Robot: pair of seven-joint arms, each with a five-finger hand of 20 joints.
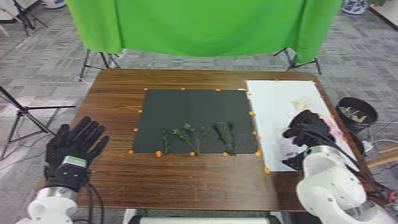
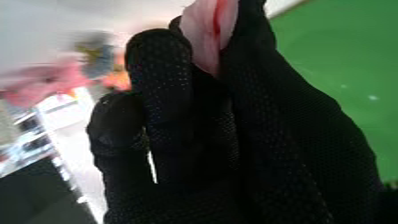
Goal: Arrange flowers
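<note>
Over the white sheet (image 1: 282, 95) at the table's right is my right hand (image 1: 311, 131). In the right wrist view, my right hand (image 2: 191, 135) has its fingers curled, pinching a pink flower (image 2: 211, 37); most of that flower is hidden by the glove. Blurred pink blooms (image 2: 53, 80) and an orange one (image 2: 117, 79) lie beyond. Pale flowers (image 1: 302, 104) rest on the white sheet. Several green stems (image 1: 187, 136) lie side by side on the dark mat's near part. My left hand (image 1: 78, 142) is at the table's left edge, open with fingers spread.
The dark mat (image 1: 195, 107) has small orange pieces (image 1: 160, 153) along its edges. A black bin (image 1: 357, 112) stands off the table's right side. Behind the brown table (image 1: 195, 185) hangs a green cloth (image 1: 204, 27) on stands.
</note>
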